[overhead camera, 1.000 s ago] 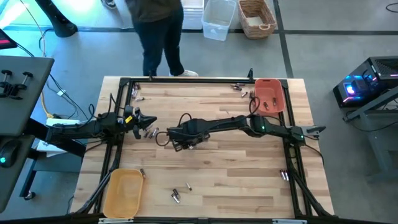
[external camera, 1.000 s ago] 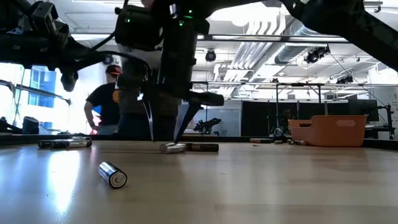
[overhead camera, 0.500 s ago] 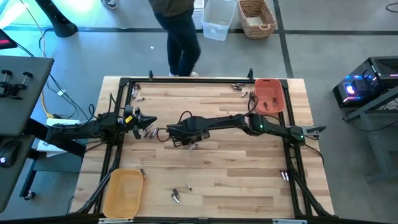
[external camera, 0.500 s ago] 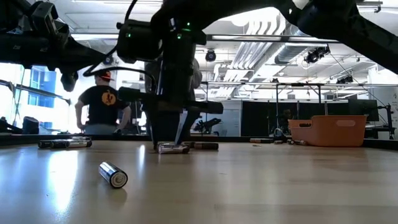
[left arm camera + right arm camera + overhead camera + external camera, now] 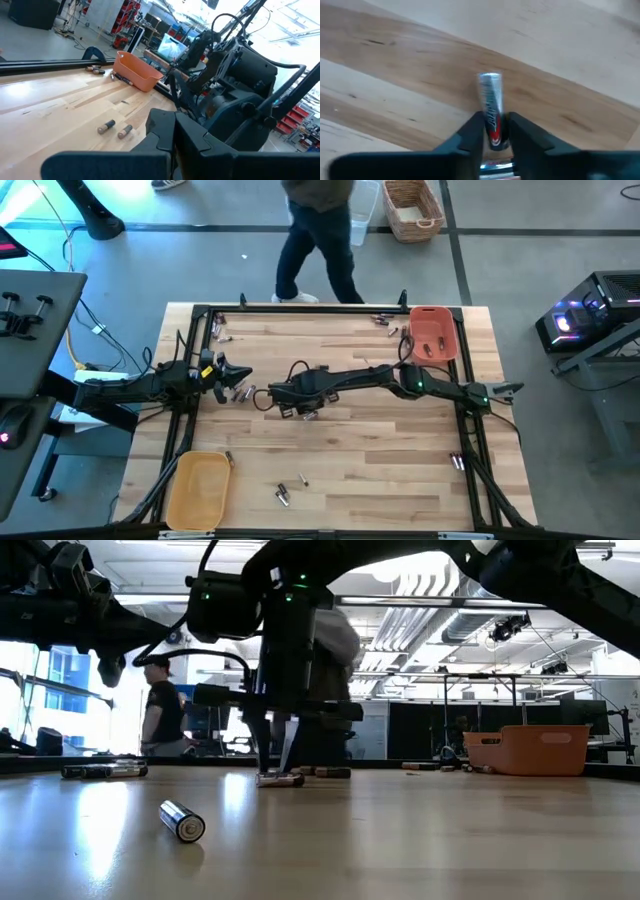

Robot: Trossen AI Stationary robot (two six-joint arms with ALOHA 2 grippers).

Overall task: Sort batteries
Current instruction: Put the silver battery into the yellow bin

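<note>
Wooden table (image 5: 380,450): right gripper (image 5: 495,131) clasping battery (image 5: 491,102), left gripper (image 5: 222,370) clenched beside stray batteries (image 5: 240,393).

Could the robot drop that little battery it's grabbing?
Maybe. The right gripper pinches the battery near one end, so it might tip or slip when lifted. It's round and could roll on the table if it falls. The orange tray is far off, a long way to carry it.
</note>
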